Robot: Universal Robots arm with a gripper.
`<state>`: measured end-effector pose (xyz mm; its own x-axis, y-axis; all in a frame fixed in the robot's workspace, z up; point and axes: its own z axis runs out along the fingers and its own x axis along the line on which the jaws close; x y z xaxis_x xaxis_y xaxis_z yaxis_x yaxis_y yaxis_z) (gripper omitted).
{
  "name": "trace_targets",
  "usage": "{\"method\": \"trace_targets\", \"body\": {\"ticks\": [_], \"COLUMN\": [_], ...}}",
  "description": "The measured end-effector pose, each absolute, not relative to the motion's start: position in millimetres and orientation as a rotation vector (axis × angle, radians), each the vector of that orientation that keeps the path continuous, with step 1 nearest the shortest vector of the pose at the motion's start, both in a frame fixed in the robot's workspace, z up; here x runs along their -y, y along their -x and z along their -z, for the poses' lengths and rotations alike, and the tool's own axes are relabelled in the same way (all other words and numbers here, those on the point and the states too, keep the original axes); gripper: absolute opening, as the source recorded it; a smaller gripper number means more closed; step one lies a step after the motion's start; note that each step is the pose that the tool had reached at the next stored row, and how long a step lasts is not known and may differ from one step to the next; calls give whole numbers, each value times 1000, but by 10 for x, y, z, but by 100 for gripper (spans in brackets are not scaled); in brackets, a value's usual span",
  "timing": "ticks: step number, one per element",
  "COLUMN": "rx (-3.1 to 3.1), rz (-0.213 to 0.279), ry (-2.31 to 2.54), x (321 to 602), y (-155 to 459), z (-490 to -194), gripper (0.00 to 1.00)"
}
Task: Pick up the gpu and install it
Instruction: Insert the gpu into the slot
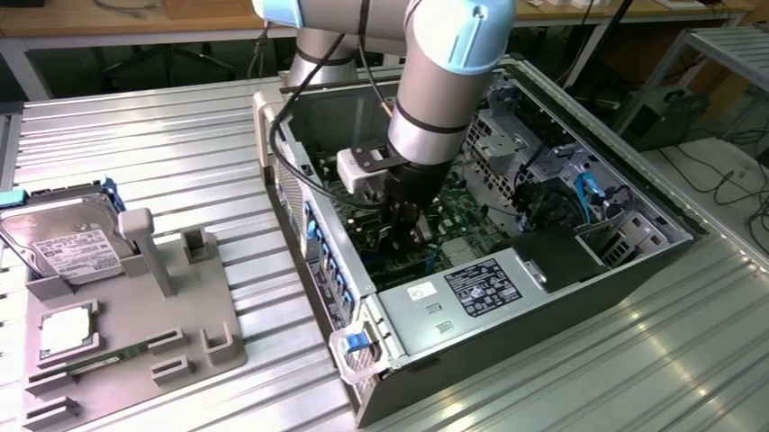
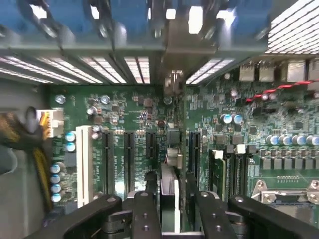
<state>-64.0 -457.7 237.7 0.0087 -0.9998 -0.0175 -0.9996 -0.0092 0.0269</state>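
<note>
My end effector [image 2: 169,199] sits closest to the wrist camera: two black, matte, bolt-studded fingers [image 2: 145,214] pinching the gpu [image 2: 169,186] edge-on between them, so it is showing as a thin pale strip with a dark edge. It is standing upright directly over the green motherboard [image 2: 124,114], lined up with the row of long black expansion slots [image 2: 128,159]; I cannot tell whether its edge is already touching a slot. A white slot [image 2: 83,164] is lying beside the black ones, with small blue-topped capacitors [image 2: 70,142] near it. A bundle of yellow and black cables [image 2: 25,134] is running along the grey chassis wall.

In the exterior view, I am reaching down into the open computer case [image 1: 397,342], a grey sheet-metal box lying on its side on the ribbed metal surface [image 1: 157,135]. Toward the exterior view's left, a grey moulded holder [image 1: 168,306] is carrying a silver labelled hard drive [image 1: 67,238], well apart from the case.
</note>
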Motion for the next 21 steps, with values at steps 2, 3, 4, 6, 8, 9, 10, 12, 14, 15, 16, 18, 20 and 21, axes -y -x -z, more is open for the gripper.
{"method": "trace_targets", "body": {"ticks": [2,3,4,6,8,9,10,12,14,15,16,18,20,21], "rx": [2206,2205,2204,2203,2201,2200,2200,2200,2200,2200,2200,2200,2200,2200], "rz": [46,44,41,36,31,29,27,28,28,28,28,28,28,28], "ry": [-2225,-2225,-2223,-2222,-2220,-2219,-2219,-2220,-2220,-2220,-2220,-2220,-2220,-2219], "x": [4577,4575,4574,4568,4562,4561,4561,4561,4561,4561,4561,4561,4561,4561], "y": [640,640,640,640,640,640,640,640,640,640,640,640,640,640], "z": [-2468,-2508,-2554,-2673,-2775,-2812,-2827,-2830,-2830,-2831,-2831,-2831,-2831,-2831], "gripper": [35,35,35,35,35,35,35,35,35,35,35,33,26,20]}}
